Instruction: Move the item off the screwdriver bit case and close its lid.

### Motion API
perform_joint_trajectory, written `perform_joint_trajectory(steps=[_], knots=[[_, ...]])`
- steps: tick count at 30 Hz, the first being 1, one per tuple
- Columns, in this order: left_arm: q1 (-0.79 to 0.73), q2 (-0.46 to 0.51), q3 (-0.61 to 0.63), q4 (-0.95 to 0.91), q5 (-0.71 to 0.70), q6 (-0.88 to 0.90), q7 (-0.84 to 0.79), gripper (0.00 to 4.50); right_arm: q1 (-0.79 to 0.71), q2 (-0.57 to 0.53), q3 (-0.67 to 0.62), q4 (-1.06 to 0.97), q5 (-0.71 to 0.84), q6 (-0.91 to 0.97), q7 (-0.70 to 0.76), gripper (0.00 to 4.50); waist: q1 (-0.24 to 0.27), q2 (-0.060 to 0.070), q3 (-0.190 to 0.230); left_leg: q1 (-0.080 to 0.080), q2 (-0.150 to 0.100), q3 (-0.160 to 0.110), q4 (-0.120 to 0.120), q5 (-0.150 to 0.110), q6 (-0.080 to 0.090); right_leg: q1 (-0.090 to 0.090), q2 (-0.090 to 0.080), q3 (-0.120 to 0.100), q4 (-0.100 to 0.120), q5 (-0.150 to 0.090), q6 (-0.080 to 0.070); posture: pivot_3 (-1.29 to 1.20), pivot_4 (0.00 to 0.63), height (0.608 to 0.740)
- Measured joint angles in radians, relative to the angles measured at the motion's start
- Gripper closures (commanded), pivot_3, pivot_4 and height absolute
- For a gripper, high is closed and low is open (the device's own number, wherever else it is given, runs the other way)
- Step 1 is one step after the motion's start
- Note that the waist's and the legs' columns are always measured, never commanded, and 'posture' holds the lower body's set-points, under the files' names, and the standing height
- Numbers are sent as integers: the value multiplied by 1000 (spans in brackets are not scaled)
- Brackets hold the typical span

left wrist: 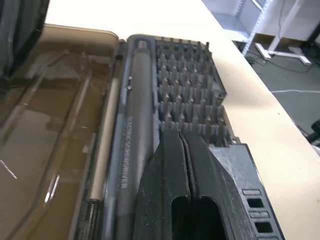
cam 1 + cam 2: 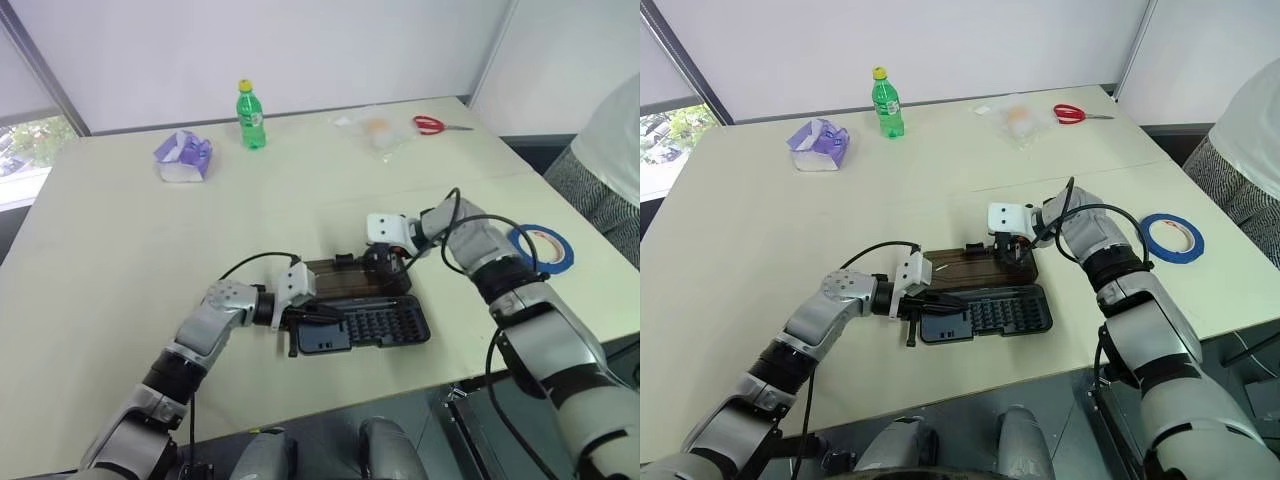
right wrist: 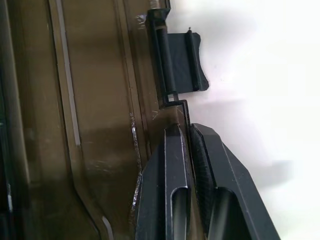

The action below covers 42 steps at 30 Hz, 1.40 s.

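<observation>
The screwdriver bit case [image 2: 385,325] lies open at the table's middle, its dark grey tray of bits nearest me. The smoky-brown lid [image 2: 340,282] lies flat behind the tray. My left gripper [image 2: 322,315] is shut, its fingertips [image 1: 182,140] over the tray's left end, beside the rows of bits [image 1: 187,95]. My right gripper [image 2: 384,264] is shut on the lid's far edge [image 3: 176,107], just beside the dark latch tab [image 3: 186,62]. The blue tape roll [image 2: 545,248] lies on the table, off the case to the right.
At the back stand a green bottle [image 2: 250,115] and a purple tissue pack [image 2: 183,158]. A clear plastic bag [image 2: 378,130] and red scissors [image 2: 430,125] lie at the back right. A person [image 2: 612,150] stands at the table's right side.
</observation>
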Motion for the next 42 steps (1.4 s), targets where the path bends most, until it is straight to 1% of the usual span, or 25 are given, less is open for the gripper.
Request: perform_joint_trajectory(steps=[4, 7, 11, 17, 21, 28, 34, 38, 42], knots=[[2, -2, 32, -7, -21, 45, 22, 4500, 52, -27, -1, -111, -31, -7, -33, 4343, 3, 0, 0, -1, 0, 0, 0, 0, 0, -1, 0, 0, 0, 0, 0, 0, 150, 740], [10, 6, 70, -26, -45, 104, 44, 4500, 112, -56, -6, -238, -56, 18, -59, 4343, 4, 2, 1, -3, 0, 0, 0, 0, 0, -4, 0, 1, 0, 0, 0, 0, 150, 740], [15, 28, 149, -72, -84, 186, 91, 4500, 169, -75, -9, -364, -91, 42, -92, 4343, 2, 2, 2, -6, 0, 1, -2, 0, 0, -9, 0, 1, 0, 0, 0, 0, 150, 740], [12, 35, 247, -120, -167, 295, 139, 4500, 206, -91, -8, -470, -139, 47, -146, 4343, -1, 4, 3, -18, 0, 1, -1, 1, -1, -20, 0, 1, 0, 0, 0, 0, 150, 740], [-14, 35, 309, -108, -200, 326, 180, 4500, 214, -91, -1, -512, -172, 33, -191, 4343, 2, 4, 5, -19, 0, 1, -1, 1, -1, -21, 0, 1, 0, 0, 0, 0, 150, 740], [-110, 33, 407, 22, -199, 308, 255, 4500, 231, -100, -2, -598, -227, 5, -270, 4343, 4, 4, 7, -19, -1, 1, -1, 1, -1, -21, 0, 1, 0, 0, 0, 0, 150, 740], [-197, 29, 454, 184, -168, 232, 331, 4500, 267, -105, -12, -691, -253, 39, -294, 4343, 4, 4, 10, -21, -1, 1, -1, 1, -1, -22, 0, 1, 0, 0, 0, 0, 150, 740], [-219, 22, 437, 296, -95, 125, 356, 4500, 291, -108, -22, -757, -256, 89, -294, 4343, 4, 4, 10, -21, -1, 1, -1, 1, -1, -23, 0, 1, 0, 0, 0, 0, 150, 740], [-217, 3, 375, 388, -32, 47, 308, 4500, 299, -111, -26, -795, -255, 121, -289, 4343, 4, 3, 10, -23, -1, 2, -1, 1, -1, -24, 0, 1, 0, 0, 0, 0, 150, 740]])
